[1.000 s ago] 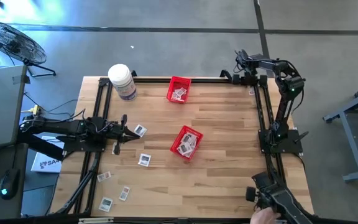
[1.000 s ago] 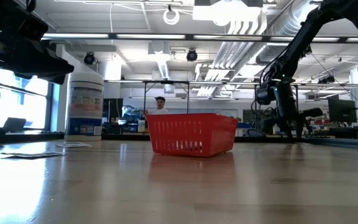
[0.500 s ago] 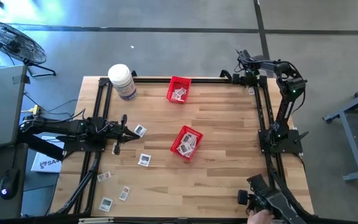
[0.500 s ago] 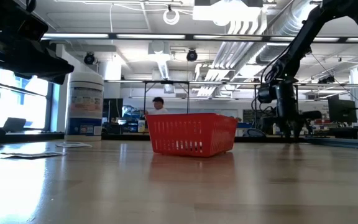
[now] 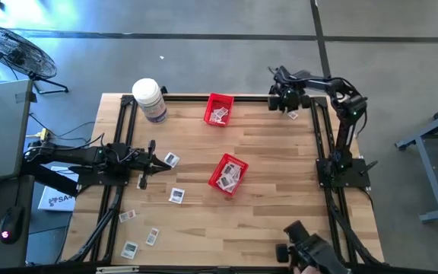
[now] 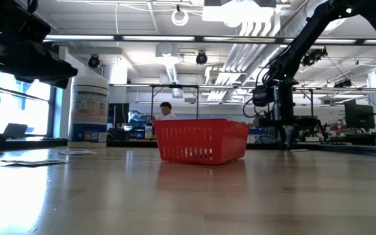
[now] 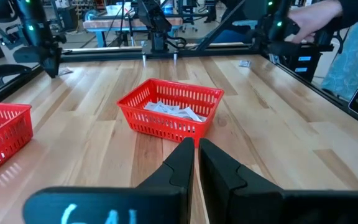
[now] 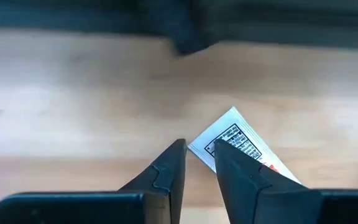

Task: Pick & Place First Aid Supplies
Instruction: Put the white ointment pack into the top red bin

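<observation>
At the table's far right corner our right gripper hangs over one packet lying on the wood, fingers narrowly parted, holding nothing. Both baskets already hold packets, so we judge the job partly done. Several packets lie loose at the near left. Our left gripper waits there, fingers nearly together, empty.
</observation>
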Tool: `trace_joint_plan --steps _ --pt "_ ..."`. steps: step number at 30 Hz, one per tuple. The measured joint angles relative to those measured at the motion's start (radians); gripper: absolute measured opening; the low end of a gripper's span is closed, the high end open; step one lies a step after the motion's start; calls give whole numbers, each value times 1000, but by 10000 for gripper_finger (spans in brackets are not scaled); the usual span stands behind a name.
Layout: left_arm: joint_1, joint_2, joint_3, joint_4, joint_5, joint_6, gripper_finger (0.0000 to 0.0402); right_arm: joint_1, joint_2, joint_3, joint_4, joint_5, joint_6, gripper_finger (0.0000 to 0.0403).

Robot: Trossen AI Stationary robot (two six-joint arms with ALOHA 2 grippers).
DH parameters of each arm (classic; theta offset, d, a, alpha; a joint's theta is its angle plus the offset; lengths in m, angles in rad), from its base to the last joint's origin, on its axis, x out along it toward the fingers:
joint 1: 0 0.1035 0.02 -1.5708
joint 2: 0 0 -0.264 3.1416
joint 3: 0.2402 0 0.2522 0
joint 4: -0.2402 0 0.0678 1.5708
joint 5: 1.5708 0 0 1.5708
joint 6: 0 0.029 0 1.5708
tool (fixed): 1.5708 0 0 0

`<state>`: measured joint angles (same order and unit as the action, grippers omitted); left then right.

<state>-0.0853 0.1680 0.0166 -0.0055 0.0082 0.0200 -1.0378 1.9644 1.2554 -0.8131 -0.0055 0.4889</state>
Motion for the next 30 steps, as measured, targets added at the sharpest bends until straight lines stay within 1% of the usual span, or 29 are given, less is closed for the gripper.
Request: trace_joint_plan --steps 2,7,16,21,25,30 --pt "0 0 0 0 0 0 21 24 -8 -2 2 16 0 82" --pt "0 0 0 0 0 0 21 60 -42 -2 3 11 0 83" --pt "0 0 0 0 0 0 21 75 -50 -19 43 68 -10 83" --pt "0 0 0 0 0 0 21 74 -50 -60 92 26 -21 83" --pt "0 0 0 0 0 0 21 77 -53 -76 94 70 -22 83" --pt "0 0 0 0 0 0 21 79 -55 -91 96 99 -44 83"
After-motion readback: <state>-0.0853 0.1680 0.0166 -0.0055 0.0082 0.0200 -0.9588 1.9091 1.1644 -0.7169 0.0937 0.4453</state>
